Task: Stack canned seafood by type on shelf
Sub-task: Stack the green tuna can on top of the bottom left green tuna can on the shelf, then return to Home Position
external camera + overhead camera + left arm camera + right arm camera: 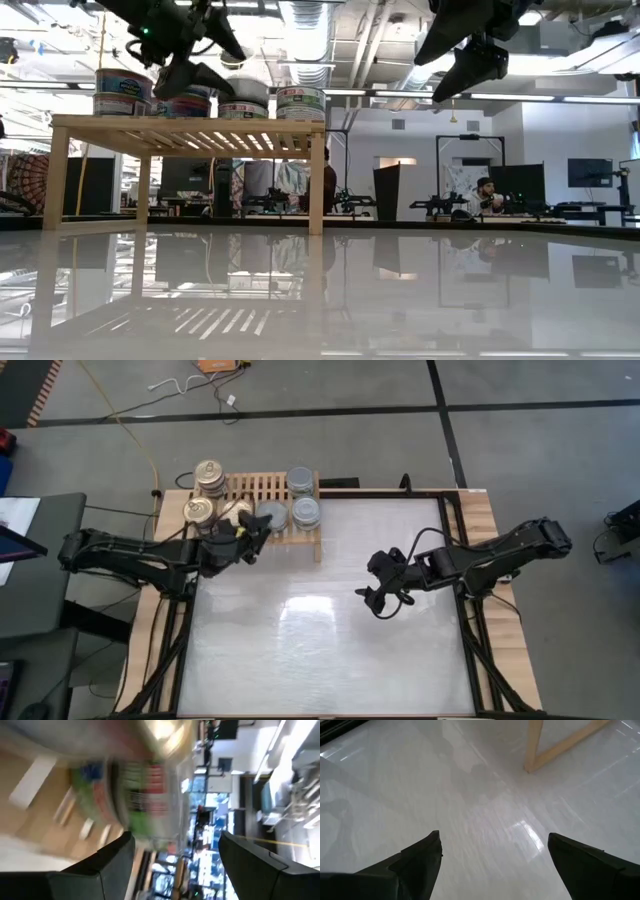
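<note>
The light-wood shelf (262,488) stands at the table's far left on short legs. On it are gold-topped cans (210,475) toward its left and silver-topped cans (300,482) toward its right, some stacked (123,90). My left gripper (258,532) hovers at the shelf's near edge, over its top (195,70). It is open and rolled on its side. A can with a green and red label (145,795) stands on the slats just beyond its fingertips. My right gripper (378,600) hangs open above the table's middle, tilted down, with nothing between its fingers (492,837).
One shelf leg (535,750) shows ahead of my right gripper. The glossy white tabletop (320,640) stretches from the shelf to the near edge. Wooden table borders (500,610) run along both sides. Cables lie on the floor beyond the far edge.
</note>
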Robot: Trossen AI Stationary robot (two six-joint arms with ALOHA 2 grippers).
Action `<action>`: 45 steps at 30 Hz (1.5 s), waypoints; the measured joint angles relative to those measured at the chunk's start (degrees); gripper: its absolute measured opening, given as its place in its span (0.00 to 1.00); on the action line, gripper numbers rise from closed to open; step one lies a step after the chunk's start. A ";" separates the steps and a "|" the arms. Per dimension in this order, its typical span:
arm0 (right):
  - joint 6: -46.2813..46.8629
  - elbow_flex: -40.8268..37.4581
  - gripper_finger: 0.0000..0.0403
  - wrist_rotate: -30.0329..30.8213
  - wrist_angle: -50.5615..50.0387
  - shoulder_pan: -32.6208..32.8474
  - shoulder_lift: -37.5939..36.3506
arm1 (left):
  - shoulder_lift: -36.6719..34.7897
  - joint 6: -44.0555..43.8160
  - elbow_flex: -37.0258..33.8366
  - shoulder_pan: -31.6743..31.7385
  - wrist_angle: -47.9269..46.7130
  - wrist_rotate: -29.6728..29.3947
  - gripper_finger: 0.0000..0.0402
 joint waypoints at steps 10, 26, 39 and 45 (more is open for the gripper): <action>-0.22 0.00 0.95 -0.01 0.87 -0.10 0.00 | -0.80 -1.91 -0.04 0.41 -2.28 2.65 0.68; -17.50 0.00 0.95 0.00 -1.37 -0.70 0.00 | -0.10 74.17 -0.06 -8.24 1.01 27.77 0.68; -27.03 0.00 0.95 0.02 -5.88 -3.27 0.00 | 0.20 96.43 -1.29 -14.85 -1.19 35.96 0.68; -20.87 0.00 0.95 0.01 -5.40 -3.27 0.00 | -7.65 100.77 -11.21 -15.42 9.19 35.97 0.68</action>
